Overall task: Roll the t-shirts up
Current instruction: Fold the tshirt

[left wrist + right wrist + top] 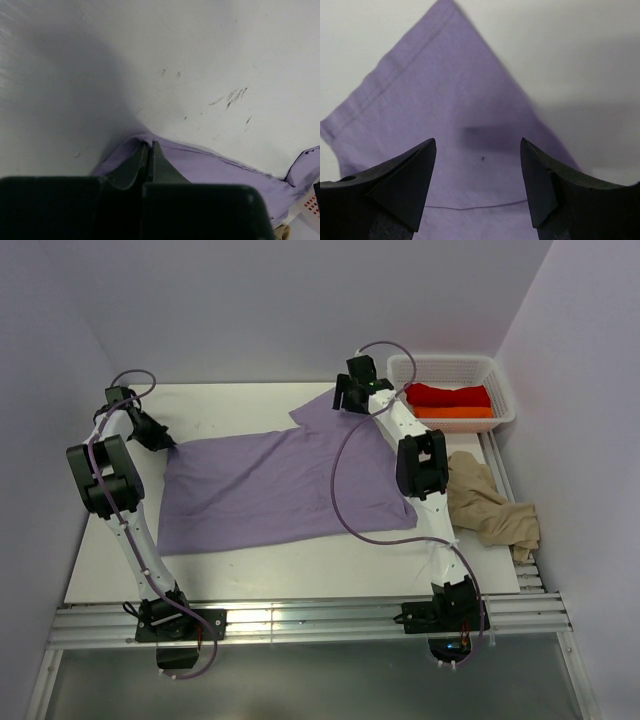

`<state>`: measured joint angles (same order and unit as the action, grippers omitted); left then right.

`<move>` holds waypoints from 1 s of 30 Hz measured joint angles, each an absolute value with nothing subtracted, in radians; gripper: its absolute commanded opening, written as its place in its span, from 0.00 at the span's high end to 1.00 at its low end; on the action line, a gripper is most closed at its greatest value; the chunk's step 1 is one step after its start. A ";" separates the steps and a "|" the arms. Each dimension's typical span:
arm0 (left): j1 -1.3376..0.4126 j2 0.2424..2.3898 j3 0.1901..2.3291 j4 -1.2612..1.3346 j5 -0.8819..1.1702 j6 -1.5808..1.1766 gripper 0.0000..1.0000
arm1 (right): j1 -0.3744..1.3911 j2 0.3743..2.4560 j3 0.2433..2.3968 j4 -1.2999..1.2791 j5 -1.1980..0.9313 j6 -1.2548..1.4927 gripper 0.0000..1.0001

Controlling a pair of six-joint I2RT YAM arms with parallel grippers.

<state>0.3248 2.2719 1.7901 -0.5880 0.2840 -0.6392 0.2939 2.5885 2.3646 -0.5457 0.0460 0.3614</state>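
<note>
A lavender t-shirt [280,485] lies spread flat on the white table. My left gripper [152,432] is at its far left corner, shut on the cloth's edge [165,150], which bunches up around the fingertips [156,150]. My right gripper [350,390] hovers open over the far sleeve [435,100], its fingers apart with cloth showing between them. A beige-tan t-shirt [490,505] lies crumpled at the table's right edge. Red [447,394] and orange [455,412] t-shirts lie folded in the basket.
The white mesh basket [505,390] stands at the far right corner of the table. A purple cable loops from the right arm across the lavender shirt [345,490]. Walls close in on the left, back and right.
</note>
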 measured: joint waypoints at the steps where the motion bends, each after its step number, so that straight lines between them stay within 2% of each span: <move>1: 0.325 2.272 1.790 -0.588 0.286 -0.639 1.00 | 0.294 2.589 2.365 -0.555 0.059 0.345 0.25; 11: 0.325 2.271 1.790 -0.588 0.291 -0.639 1.00 | 0.329 2.589 2.364 -0.628 0.197 0.218 0.28; 18: 0.325 2.263 1.790 -0.588 0.291 -0.639 1.00 | 0.352 2.590 2.364 -0.674 0.196 0.189 0.32; 19: 0.325 2.262 1.790 -0.588 0.291 -0.639 1.00 | 0.354 2.590 2.364 -0.679 0.193 0.189 0.37; 20: 0.325 2.262 1.790 -0.588 0.292 -0.639 1.00 | 0.354 2.590 2.362 -0.680 0.189 0.189 0.37; 21: 0.325 2.260 1.790 -0.588 0.292 -0.639 1.00 | 0.354 2.590 2.358 -0.680 0.189 0.192 0.43; 24: 0.325 2.259 1.790 -0.588 0.294 -0.639 1.00 | 0.354 2.590 2.346 -0.676 0.177 0.200 0.47; 30: 0.325 2.259 1.790 -0.588 0.296 -0.639 1.00 | 0.353 2.590 2.346 -0.677 0.150 0.205 0.73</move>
<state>0.3248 2.2585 1.7901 -0.5880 0.2962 -0.6392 0.3527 2.5904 2.3455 -0.6769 0.1497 0.2054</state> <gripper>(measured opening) 0.015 0.355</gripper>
